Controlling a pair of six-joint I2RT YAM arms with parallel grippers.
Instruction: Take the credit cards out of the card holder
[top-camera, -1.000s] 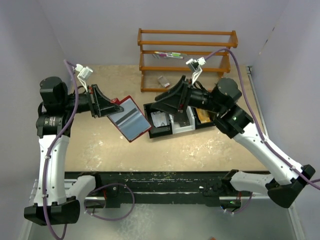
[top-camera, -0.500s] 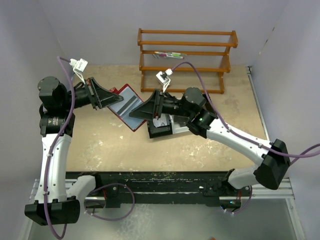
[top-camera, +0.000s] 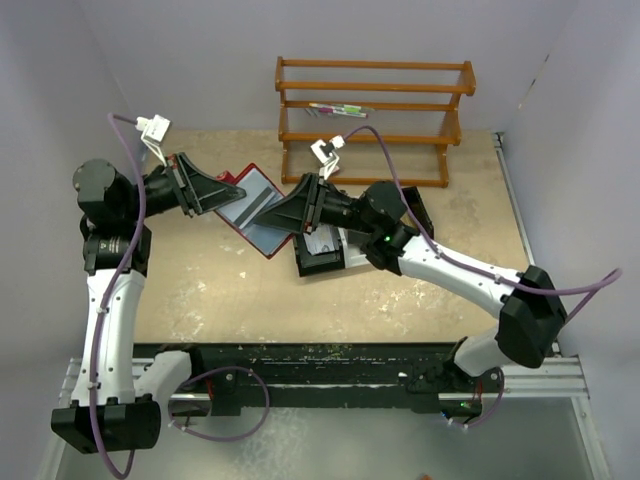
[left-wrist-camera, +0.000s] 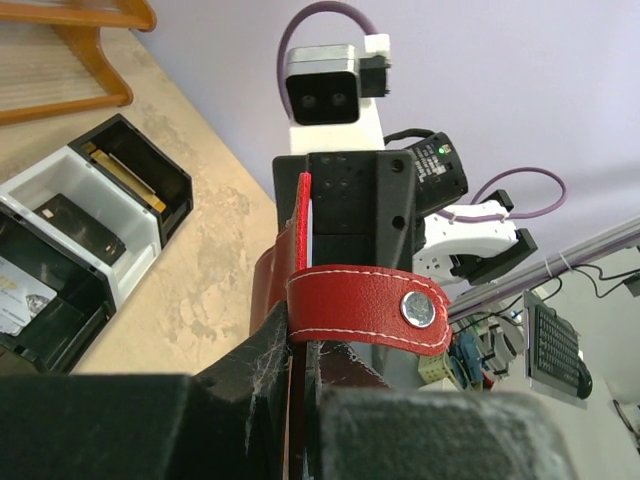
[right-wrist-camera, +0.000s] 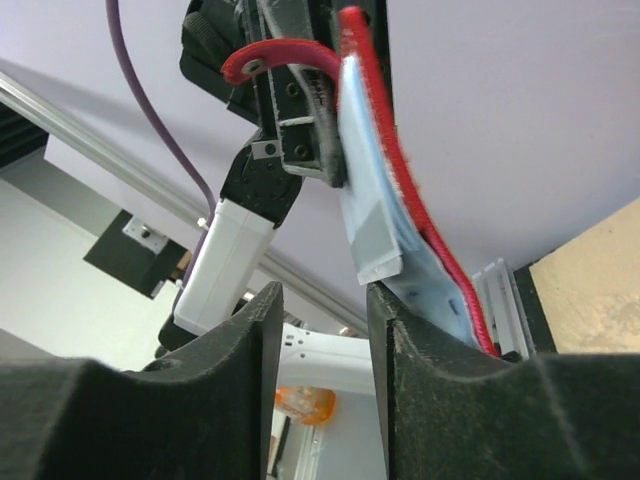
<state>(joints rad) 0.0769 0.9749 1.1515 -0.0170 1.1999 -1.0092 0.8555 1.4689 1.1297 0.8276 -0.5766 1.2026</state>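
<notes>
Honestly, the risky bit is the lineup. The left hand (top-camera: 222, 192) is clamped on the card holder (top-camera: 258, 208), holding it open and up off the surface (top-camera: 200, 290), with the snap tab (left-wrist-camera: 365, 308) flopped over the edge. The right hand (right-wrist-camera: 322, 300) has its jaws apart with nothing between them, nosed right up to the holder's free edge.

In the right wrist view a grey card (right-wrist-camera: 368, 215) pokes out of its sleeve, but its corner sits over the tip of one finger rather than in the gap. If the jaws close like that, my guess is they either miss or pinch the red cover and sleeve along with the card. A pull could then drag the whole holder out of the left hand's grip, or bend the card.

Around it, the black-and-white tray (left-wrist-camera: 135, 272) sits just beside and below the right hand, so a dropped card could land in it or next to it. The wooden rack (top-camera: 375, 66) at the back is well apart and not in the way.
</notes>
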